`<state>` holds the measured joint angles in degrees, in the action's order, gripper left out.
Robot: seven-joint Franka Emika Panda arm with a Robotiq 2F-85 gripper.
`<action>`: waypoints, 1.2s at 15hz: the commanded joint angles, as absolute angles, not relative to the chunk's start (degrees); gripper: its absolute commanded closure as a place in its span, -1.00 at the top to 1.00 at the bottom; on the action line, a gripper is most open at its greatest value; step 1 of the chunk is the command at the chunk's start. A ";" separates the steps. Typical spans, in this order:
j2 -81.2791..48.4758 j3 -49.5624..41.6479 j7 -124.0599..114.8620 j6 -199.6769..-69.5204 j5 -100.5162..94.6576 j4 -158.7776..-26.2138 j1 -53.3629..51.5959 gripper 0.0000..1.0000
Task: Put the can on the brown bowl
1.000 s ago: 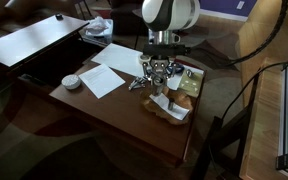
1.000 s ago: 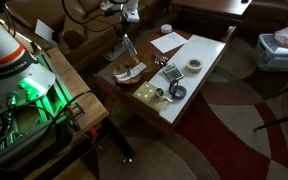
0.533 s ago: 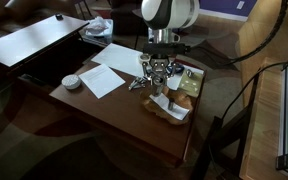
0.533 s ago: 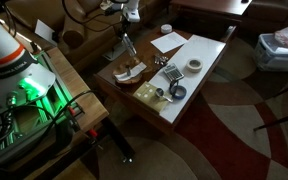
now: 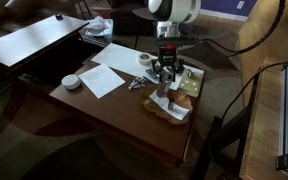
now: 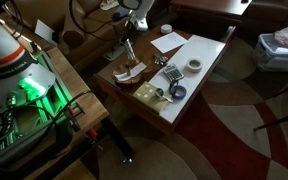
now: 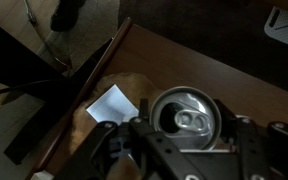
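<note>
In the wrist view, my gripper [image 7: 187, 143] is shut on the can [image 7: 189, 114]. Its silvery round top with the pull tab sits between the two jaws. The brown bowl [image 7: 124, 88], with a white paper piece in it, lies just left of the can. In an exterior view, my gripper [image 5: 164, 78] hangs over the far edge of the brown bowl [image 5: 180, 104] at the table's right side. The can is clearly seen below the fingers there. In the other exterior view, my gripper [image 6: 125, 52] is just above the bowl [image 6: 127, 74].
On the wooden table [image 5: 104, 105] are a sheet of paper [image 5: 104, 78], a small round white dish [image 5: 72, 81], a pale tape ring [image 5: 144, 60] and a metal item [image 5: 136, 84]. A plastic bin with a white bag [image 5: 97, 28] stands behind.
My gripper has turned about its axis and shifted a little to the right, toward the brown bowl. Nothing else on the table has moved.
</note>
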<state>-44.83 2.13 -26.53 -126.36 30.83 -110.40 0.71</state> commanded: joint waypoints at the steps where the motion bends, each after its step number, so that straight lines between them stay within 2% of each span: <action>1: -48.25 2.91 -20.32 -126.28 32.20 -109.27 3.22 -0.26; 4: -50.55 3.08 -18.48 -125.75 33.04 -107.95 4.28 -0.26; 5: -48.52 1.96 -20.27 -126.15 31.76 -109.61 2.67 0.24; 8: -49.87 2.03 -19.49 -126.15 32.31 -108.73 3.06 0.24; 9: -49.96 2.08 -19.48 -126.14 32.32 -108.58 3.06 -0.26; 18: -60.93 0.65 -26.11 -122.95 29.87 -95.34 1.79 -0.26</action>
<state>-55.85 1.39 -23.77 -126.00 31.23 -101.53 2.02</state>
